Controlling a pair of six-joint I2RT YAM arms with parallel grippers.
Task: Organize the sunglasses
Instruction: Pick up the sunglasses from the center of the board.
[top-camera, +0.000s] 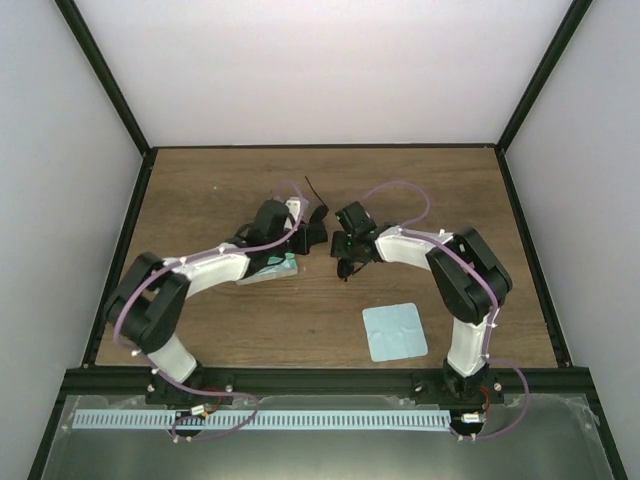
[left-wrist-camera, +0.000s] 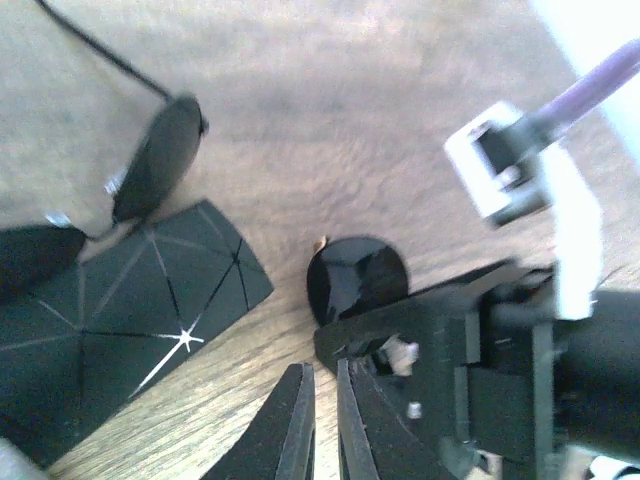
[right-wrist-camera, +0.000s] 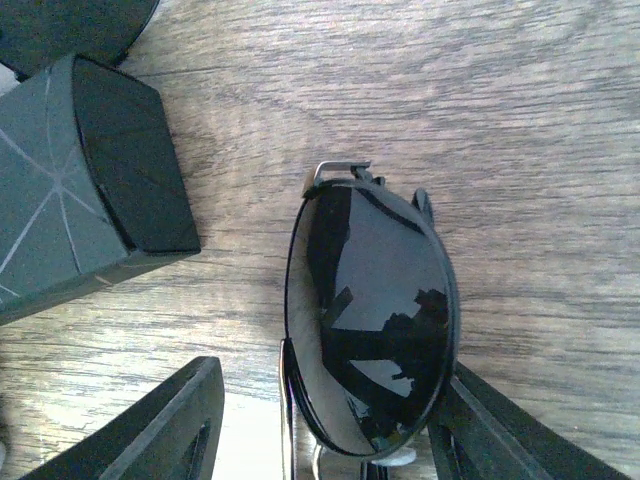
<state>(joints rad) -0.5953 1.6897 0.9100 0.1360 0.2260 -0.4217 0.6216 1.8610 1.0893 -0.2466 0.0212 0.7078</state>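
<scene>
- Top view: the left gripper (top-camera: 303, 238) and right gripper (top-camera: 348, 252) sat close together at the middle of the table (top-camera: 200, 190). A blue cloth (top-camera: 395, 331) lay well apart (probably kept for later).
- Left wrist: its fingers (left-wrist-camera: 295, 425) were together and empty. One pair of sunglasses (left-wrist-camera: 160, 160) overlapped the black case (left-wrist-camera: 130, 310).
- Right wrist alone showed the other pair (right-wrist-camera: 370, 320) between parted fingers (right-wrist-camera: 180, 430), one not touching.

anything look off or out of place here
Nothing spilled or broken, but one pair of sunglasses lies loose on the table by the black case with an arm splayed out, and the other pair sits outside any case, inside the open right gripper.
</scene>
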